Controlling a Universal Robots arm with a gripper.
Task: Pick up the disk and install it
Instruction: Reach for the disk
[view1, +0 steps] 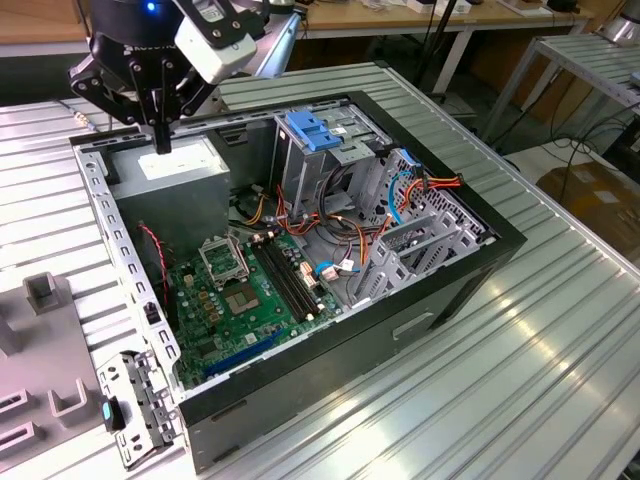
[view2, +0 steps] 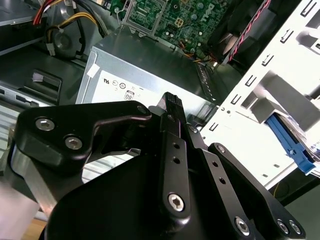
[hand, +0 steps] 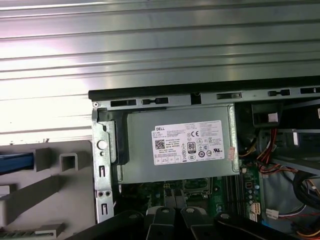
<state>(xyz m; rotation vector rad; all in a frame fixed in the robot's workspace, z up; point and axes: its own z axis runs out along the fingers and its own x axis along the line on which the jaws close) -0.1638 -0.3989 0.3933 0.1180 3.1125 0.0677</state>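
My gripper (view1: 161, 145) hangs at the far left corner of the open computer case (view1: 470, 262), just above the grey power supply box (view1: 178, 170) with its white sticker. Its black fingers stand together, shut, with nothing between them; the second wrist view shows them over that box (view2: 150, 65) (hand: 177, 145). The disk shows as a blue side rail (view2: 291, 143) with a sliver of pale body, cut off by the picture's edge. A blue strip (hand: 15, 163) lies in the grey fixture beside the case. The gripper is well apart from it.
Inside the case lie a green motherboard (view1: 250, 295), bundles of orange and red cables (view1: 330, 225), and a metal drive cage with a light-blue latch (view1: 312, 132). A grey slotted fixture (view1: 45, 350) sits at the exterior view's left on the ribbed metal table (view1: 540, 380).
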